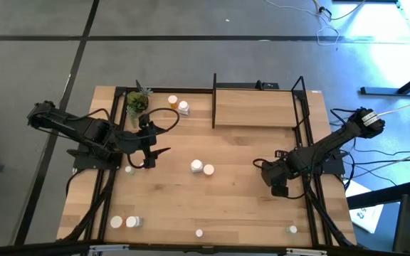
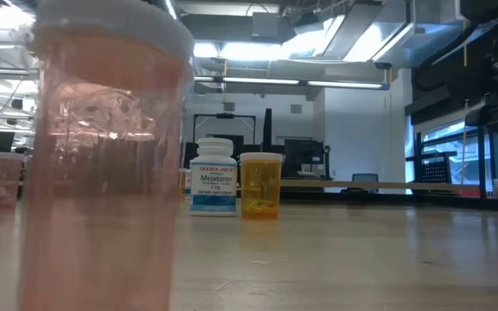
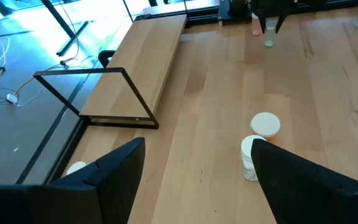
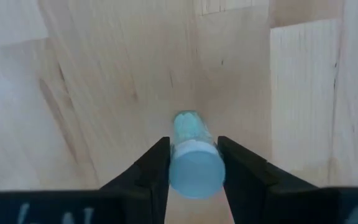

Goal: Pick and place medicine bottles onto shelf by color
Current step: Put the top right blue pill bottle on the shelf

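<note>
Wooden bench carries the shelf toward twelve o'clock. At about three o'clock the right tool stands low over the boards with a pale green medicine bottle between its two fingers, which are close at both of its sides; a firm clench I cannot tell. At nine o'clock the left tool hangs released, holding nothing. Near the centre stand a white Melatonin bottle and an orange bottle, just beside each other.
</note>
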Robot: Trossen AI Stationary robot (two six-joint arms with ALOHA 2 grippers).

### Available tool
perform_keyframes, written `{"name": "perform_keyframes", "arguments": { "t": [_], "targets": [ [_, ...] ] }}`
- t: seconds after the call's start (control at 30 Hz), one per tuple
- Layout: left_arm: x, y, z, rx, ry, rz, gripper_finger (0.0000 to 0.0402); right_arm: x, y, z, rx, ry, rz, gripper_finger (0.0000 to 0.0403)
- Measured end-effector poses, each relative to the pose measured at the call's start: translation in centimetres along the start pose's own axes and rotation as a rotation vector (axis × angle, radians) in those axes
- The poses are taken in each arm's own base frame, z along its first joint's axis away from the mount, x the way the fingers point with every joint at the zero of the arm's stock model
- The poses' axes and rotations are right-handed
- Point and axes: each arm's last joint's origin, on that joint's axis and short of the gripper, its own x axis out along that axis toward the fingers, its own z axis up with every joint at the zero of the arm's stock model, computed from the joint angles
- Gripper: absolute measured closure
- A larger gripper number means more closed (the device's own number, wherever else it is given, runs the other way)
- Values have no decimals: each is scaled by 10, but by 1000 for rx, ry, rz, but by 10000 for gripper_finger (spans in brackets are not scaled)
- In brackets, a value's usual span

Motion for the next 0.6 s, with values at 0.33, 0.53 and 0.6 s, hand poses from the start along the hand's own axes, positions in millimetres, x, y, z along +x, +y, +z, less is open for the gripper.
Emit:
{"name": "perform_keyframes", "arguments": {
  "t": [0.33, 0.53, 0.6],
  "targets": [
    [0, 0, 0, 2, 0, 0, 113, -15, 2, 12, 148, -45, 39, 275],
    [0, 0, 0, 3, 0, 0, 113, -32, 3, 25, 182, -90, 71, 274],
    [0, 0, 0, 3, 0, 0, 113, -39, 2, 30, 198, -103, 79, 274]
  ]
}}
